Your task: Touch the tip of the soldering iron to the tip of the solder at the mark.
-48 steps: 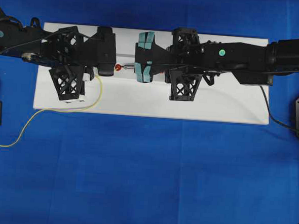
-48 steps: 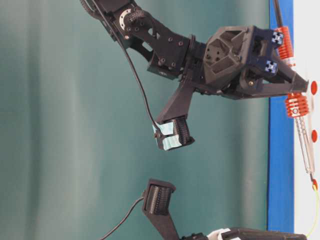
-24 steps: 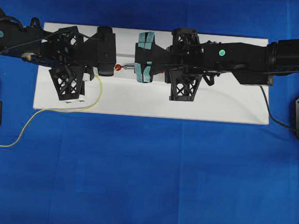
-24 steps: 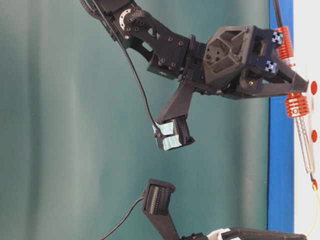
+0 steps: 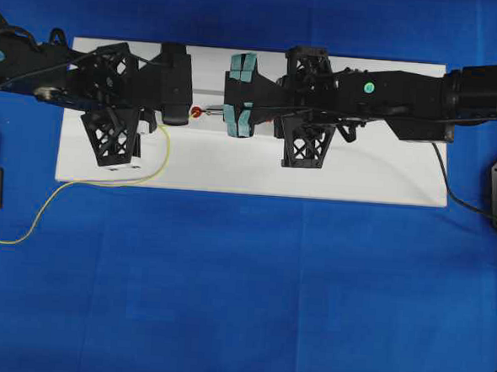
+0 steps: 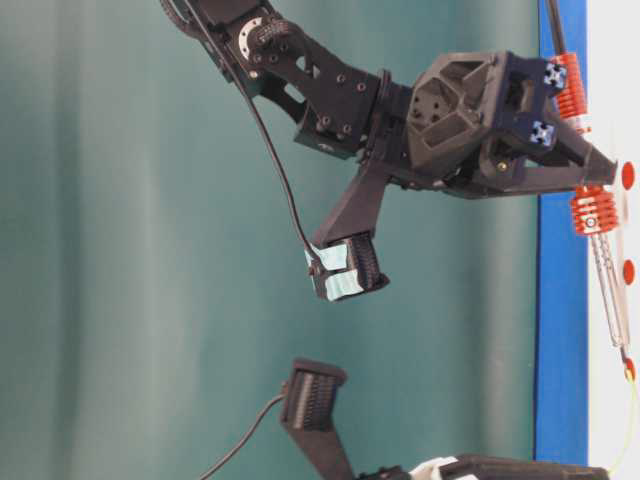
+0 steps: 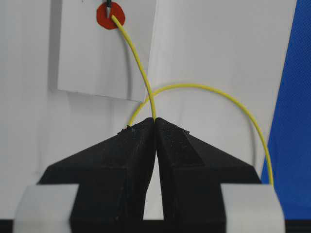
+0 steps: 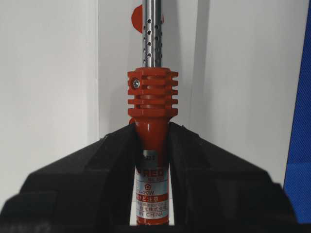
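Blue cloth [image 5: 241, 304] under everything, white board [image 5: 359, 176] on it, both arms reaching in over the board from opposite ends.

Right gripper [image 8: 151, 141] clamped on the soldering iron [image 8: 151, 160] at the red handle, just behind the ribbed collar; perforated silver shaft running forward along the white strip [image 8: 116, 63]. Black cord trailing off the right side of the board in the overhead view.

Left gripper [image 7: 155, 127] pressed together, pinching the solder [image 7: 141, 68] right at the fingertips [image 7: 133, 141]. Short free end of wire arching forward from the pinch; rest looping off to the right in the wrist view, then off the board onto the cloth, ending in a loose curl at lower left of the overhead view.

The mark [image 7: 110, 15] on the strip's left end, seen between the two grippers from above. Solder end lying on the dot. Dark iron tip also on the dot, meeting the solder end there; contact looks made, gap not discernible.
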Robot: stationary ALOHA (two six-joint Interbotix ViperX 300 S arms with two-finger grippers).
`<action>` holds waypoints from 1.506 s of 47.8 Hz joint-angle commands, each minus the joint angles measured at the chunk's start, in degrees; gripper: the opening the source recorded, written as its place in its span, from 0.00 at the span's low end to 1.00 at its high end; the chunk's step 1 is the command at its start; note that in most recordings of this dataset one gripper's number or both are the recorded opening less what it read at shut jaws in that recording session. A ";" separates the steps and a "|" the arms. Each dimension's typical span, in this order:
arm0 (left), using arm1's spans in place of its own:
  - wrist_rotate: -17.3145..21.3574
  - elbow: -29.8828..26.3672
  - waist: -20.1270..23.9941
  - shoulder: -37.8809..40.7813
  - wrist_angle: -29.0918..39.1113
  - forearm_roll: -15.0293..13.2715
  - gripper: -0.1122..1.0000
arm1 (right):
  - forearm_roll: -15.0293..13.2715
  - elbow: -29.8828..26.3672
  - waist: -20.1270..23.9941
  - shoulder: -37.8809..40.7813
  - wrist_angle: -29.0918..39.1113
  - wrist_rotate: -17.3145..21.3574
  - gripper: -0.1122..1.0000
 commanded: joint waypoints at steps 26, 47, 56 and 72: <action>-0.79 4.75 -0.09 -15.73 2.64 0.18 0.12 | -0.26 -0.88 0.00 -1.67 -0.09 0.26 0.16; -0.79 5.19 -0.09 -16.35 2.81 0.09 0.12 | -0.62 8.35 -0.53 -15.64 -0.44 0.79 0.16; -0.88 5.10 -0.09 -16.26 2.55 0.09 0.12 | -0.53 12.22 -0.79 -18.98 -2.99 2.11 0.16; -0.88 0.53 -0.97 -11.43 -0.09 0.09 0.12 | -0.70 13.45 -0.97 -20.04 -3.34 2.20 0.16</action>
